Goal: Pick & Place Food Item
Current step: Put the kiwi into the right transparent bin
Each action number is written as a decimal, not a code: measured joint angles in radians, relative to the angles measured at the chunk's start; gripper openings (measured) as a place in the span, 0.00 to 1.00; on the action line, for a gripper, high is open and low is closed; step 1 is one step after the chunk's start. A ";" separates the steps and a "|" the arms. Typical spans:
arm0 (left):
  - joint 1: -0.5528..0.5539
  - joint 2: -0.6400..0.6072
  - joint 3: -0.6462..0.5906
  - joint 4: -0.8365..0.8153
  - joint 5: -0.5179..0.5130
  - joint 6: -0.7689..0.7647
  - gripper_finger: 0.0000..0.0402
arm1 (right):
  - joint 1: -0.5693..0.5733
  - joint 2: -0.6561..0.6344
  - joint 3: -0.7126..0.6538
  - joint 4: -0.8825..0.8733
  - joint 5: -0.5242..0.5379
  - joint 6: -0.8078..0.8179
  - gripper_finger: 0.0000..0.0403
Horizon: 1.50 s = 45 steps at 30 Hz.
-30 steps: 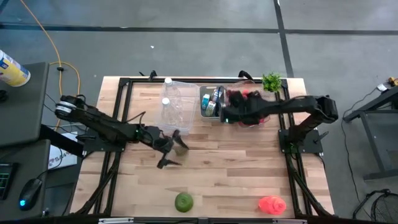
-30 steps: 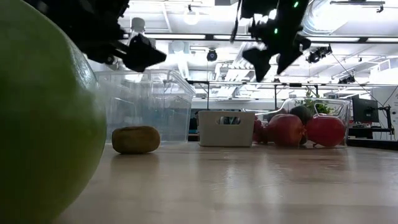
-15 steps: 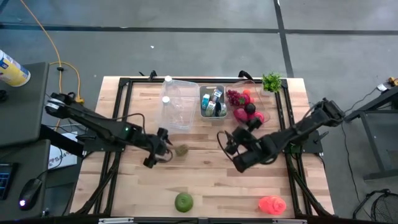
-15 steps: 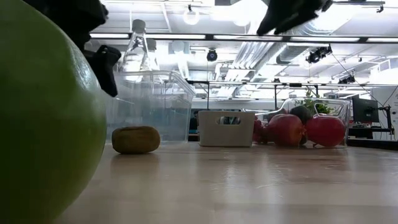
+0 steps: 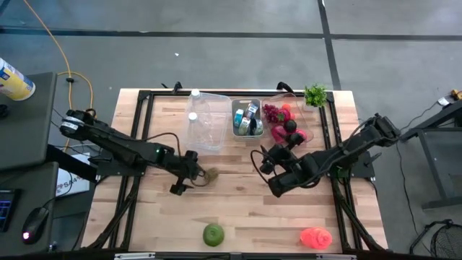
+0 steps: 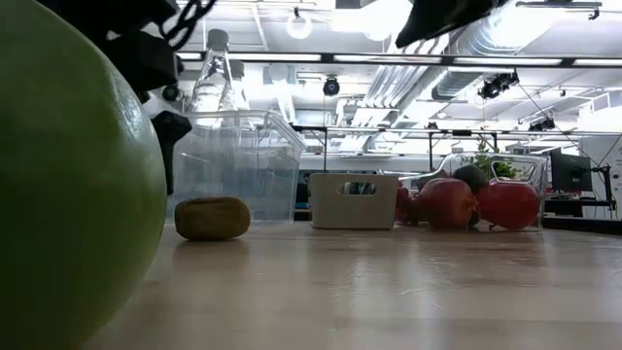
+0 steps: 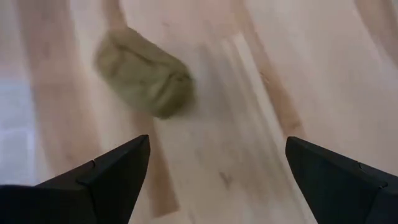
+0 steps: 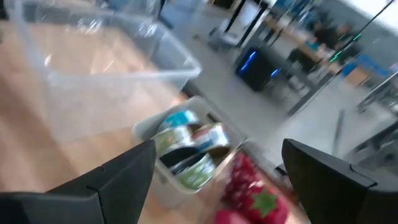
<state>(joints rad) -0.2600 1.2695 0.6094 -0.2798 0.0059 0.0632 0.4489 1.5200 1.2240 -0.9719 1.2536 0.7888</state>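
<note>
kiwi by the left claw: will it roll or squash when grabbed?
The kiwi looks oval, lying on its long side on bare wood, so a nudge likely rolls it. Fuzzy skin probably grips well. Likely soft; the open left claw should close gently.

We're in a robotics lab or test hall, an industrial-looking one. From above, the wooden counter [image 5: 238,195] sits in a black metal frame [image 5: 144,97] on a bare grey concrete floor [image 5: 216,50] crossed by dark seams. A yellow cable [image 5: 50,36] snakes over that floor, and a computer mouse [image 5: 32,220] glows at a side desk. Looking level across the counter, the ceiling is open: exposed silver ducting [image 6: 505,29], strip lights [image 6: 292,58], and a camera dome [image 6: 331,87] hanging down. Farther back stands a monitor [image 6: 570,172], and past the right wrist, blurred desks [image 8: 298,50] with screens line the background.
</note>
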 joint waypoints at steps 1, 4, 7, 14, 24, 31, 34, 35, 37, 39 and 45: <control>0.011 -0.006 0.000 -0.005 -0.004 -0.003 0.91 | -0.007 0.000 0.000 0.007 -0.031 0.001 0.83; 0.036 -0.012 0.000 -0.008 -0.057 -0.016 0.91 | -0.020 0.000 0.000 0.033 -0.125 0.000 0.83; 0.057 -0.012 0.000 -0.001 -0.069 -0.011 0.91 | -0.026 0.000 0.000 0.057 -0.178 0.000 0.83; 0.087 0.002 0.000 0.132 -0.126 -0.099 0.91 | -0.025 0.000 0.000 0.094 -0.184 -0.004 0.83; 0.047 0.068 -0.001 0.185 -0.139 -0.185 0.91 | -0.018 0.008 -0.001 0.119 -0.214 -0.007 0.83; 0.068 0.096 0.001 0.239 -0.141 -0.195 0.91 | -0.010 0.008 -0.001 0.118 -0.216 -0.008 0.83; 0.086 0.115 0.000 0.250 -0.142 -0.211 0.91 | -0.008 0.008 -0.001 0.118 -0.216 -0.008 0.83; 0.090 0.119 0.000 0.245 -0.143 -0.214 0.91 | -0.006 0.008 -0.001 0.119 -0.217 -0.008 0.83; 0.093 0.136 -0.001 0.271 -0.142 -0.214 0.91 | -0.003 0.008 -0.001 0.121 -0.216 -0.007 0.83; 0.093 0.142 -0.001 0.268 -0.142 -0.214 0.91 | -0.002 0.008 -0.001 0.130 -0.218 -0.007 0.83; 0.092 0.160 0.000 0.309 -0.142 -0.203 0.89 | -0.002 0.008 0.000 0.148 -0.261 -0.007 0.83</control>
<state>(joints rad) -0.1684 1.4295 0.6095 0.0288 -0.1357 -0.1394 0.4473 1.5280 1.2240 -0.8238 0.9925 0.7815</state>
